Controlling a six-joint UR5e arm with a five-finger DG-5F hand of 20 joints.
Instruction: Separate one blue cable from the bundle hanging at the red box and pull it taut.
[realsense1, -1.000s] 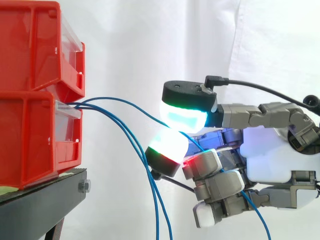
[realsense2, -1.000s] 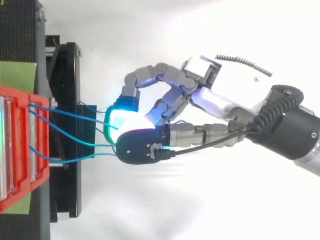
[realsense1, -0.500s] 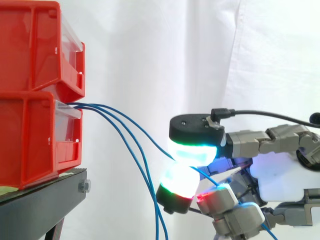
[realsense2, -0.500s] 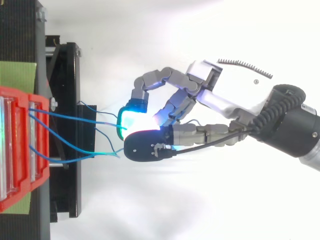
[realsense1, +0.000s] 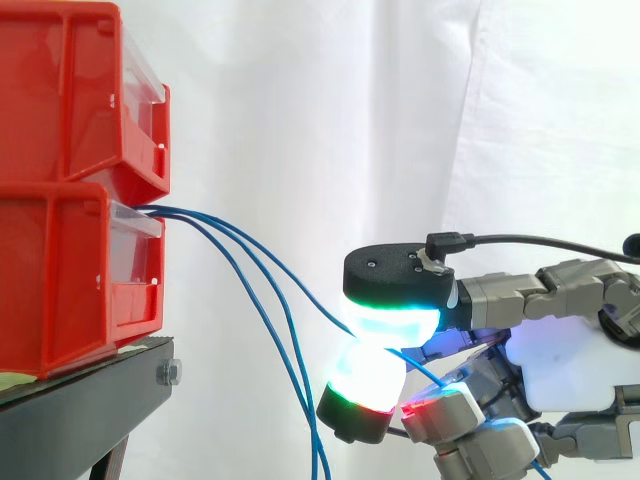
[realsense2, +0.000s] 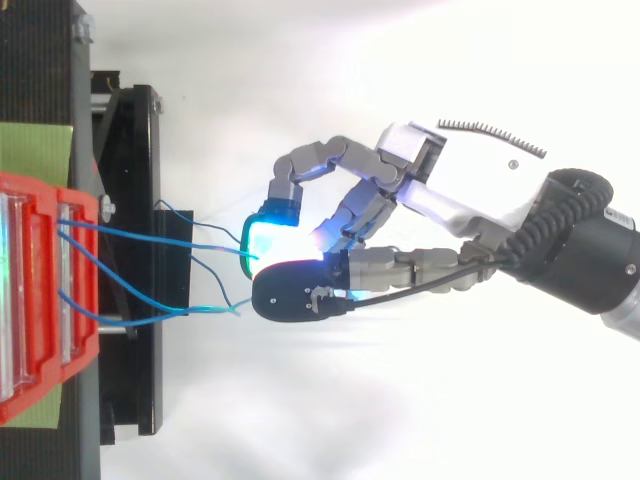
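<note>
Two red bins are stacked at the left on a black stand, and the blue cables come out of the lower bin. One blue cable runs slanting down and right, nearly straight, into my hand. The hand is shut on it, pinching it between two glowing fingertips, one above the other. The other blue cables hang loose, curving down below the pinch. In the top view the hand reaches in from the right and its lit pads meet just off the stand, with blue cables spanning from the red bin.
The black stand carries the bins at lower left, and its dark frame juts out toward the hand. A white curtain hangs behind everything. Open room lies between the bins and the hand.
The hand has moved down and a little away from the bins with the cable pinched. The held cable has gone from a sagging arc to a nearly straight line.
</note>
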